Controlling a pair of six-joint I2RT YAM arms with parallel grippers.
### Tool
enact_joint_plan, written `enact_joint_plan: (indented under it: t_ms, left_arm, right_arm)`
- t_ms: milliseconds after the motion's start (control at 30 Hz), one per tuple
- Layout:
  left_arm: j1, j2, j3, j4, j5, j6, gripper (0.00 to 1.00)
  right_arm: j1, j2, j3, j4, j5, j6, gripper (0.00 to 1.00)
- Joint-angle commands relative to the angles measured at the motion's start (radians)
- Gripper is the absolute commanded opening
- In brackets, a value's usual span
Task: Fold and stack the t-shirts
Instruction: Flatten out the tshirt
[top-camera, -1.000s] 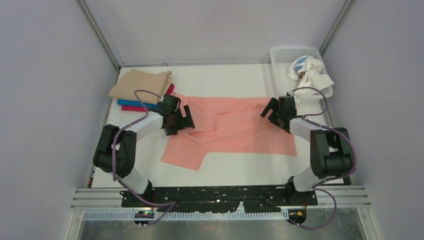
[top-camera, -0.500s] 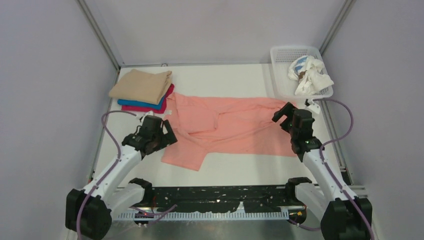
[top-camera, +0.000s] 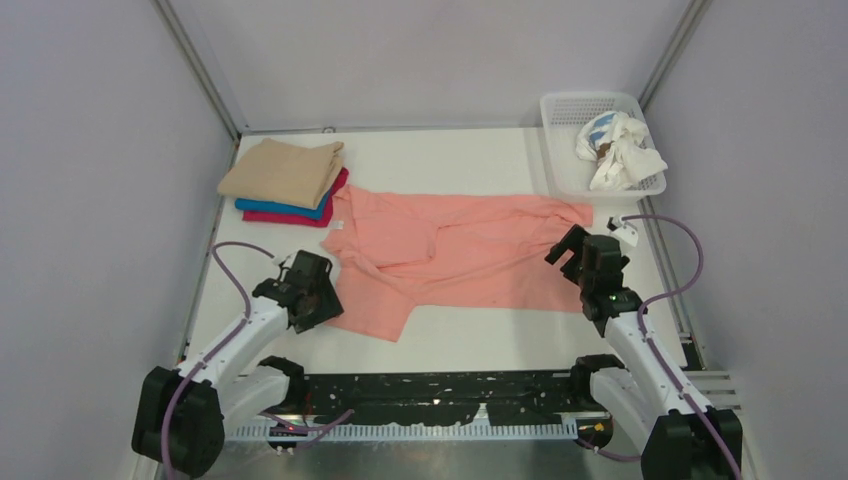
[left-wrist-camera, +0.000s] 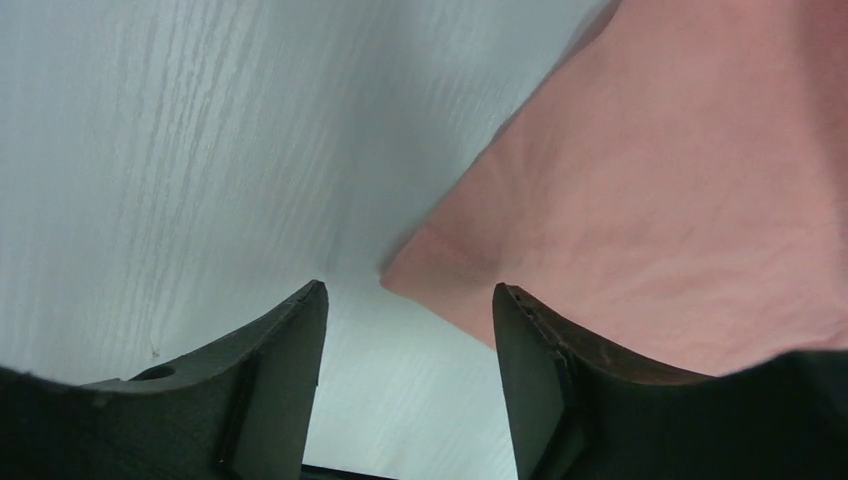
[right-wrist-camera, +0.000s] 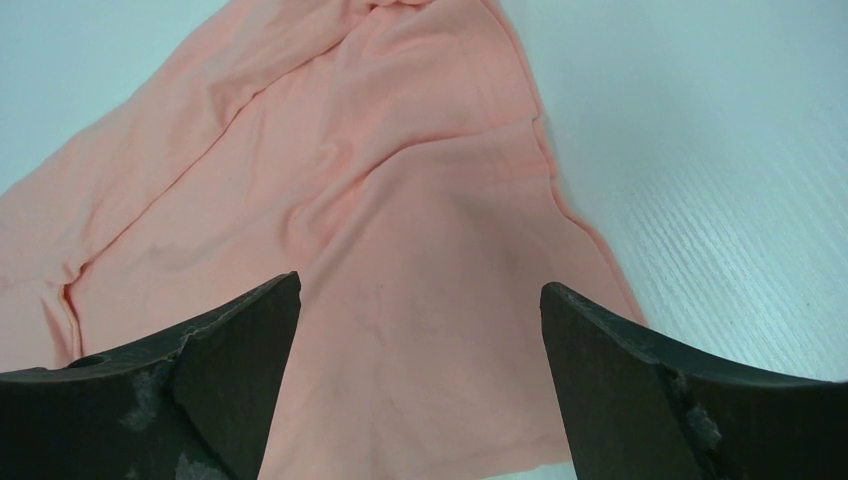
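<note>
Salmon-pink cloth t-shirt spread flat mid-frame.
Left gripper, spread and empty, at its lower-left corner; right gripper, spread wide, over its right edge.

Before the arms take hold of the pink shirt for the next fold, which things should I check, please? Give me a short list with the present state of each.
1. Both grippers open and empty: left gripper and right gripper, ok.
2. Left gripper aimed at a corner of the salmon-pink shirt: the near left corner sits between its fingers, ok.
3. Right gripper over the near right corner: cloth lies below it, but a finger partly hides the corner, cannot tell.
4. Shirt lying flat: creases and a fold across the middle, not ok.
5. Folded stack tidy, tan shirt on top: ok.
</note>
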Motion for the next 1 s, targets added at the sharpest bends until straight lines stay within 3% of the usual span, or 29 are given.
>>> enact_joint_plan:
  t_ms: [0,467,567,600,633,800,967]
  left_arm:
    - [0.005,0.071,0.014,0.084,0.036,0.002,0.61]
    - [0.005,0.177,0.004,0.184,0.106,0.031,0.42]
    - [0.005,0.17,-0.015,0.202,0.121,0.041,0.24]
    - [0.005,0.165,-0.017,0.203,0.125,0.045,0.09]
    - [0.005,0.159,-0.019,0.202,0.129,0.046,0.02]
    - [0.005,0.099,-0.025,0.231,0.143,0.07,0.0]
    - [0.005,0.051,-0.043,0.306,0.169,0.1,0.0]
  right_arm:
    - [-0.005,0.029,0.021,0.01,-0.001,-0.01,0.95]
    - [-0.004,0.019,0.014,0.009,0.017,-0.011,0.95]
    - [-0.003,0.013,0.015,0.005,0.025,-0.012,0.95]
    - [-0.004,0.013,0.016,0.002,0.026,-0.012,0.95]
    - [-0.004,0.011,0.016,0.0,0.027,-0.011,0.95]
    - [-0.004,-0.013,0.029,-0.042,0.051,0.021,0.95]
    - [-0.027,-0.066,0.095,-0.289,0.191,0.084,0.95]
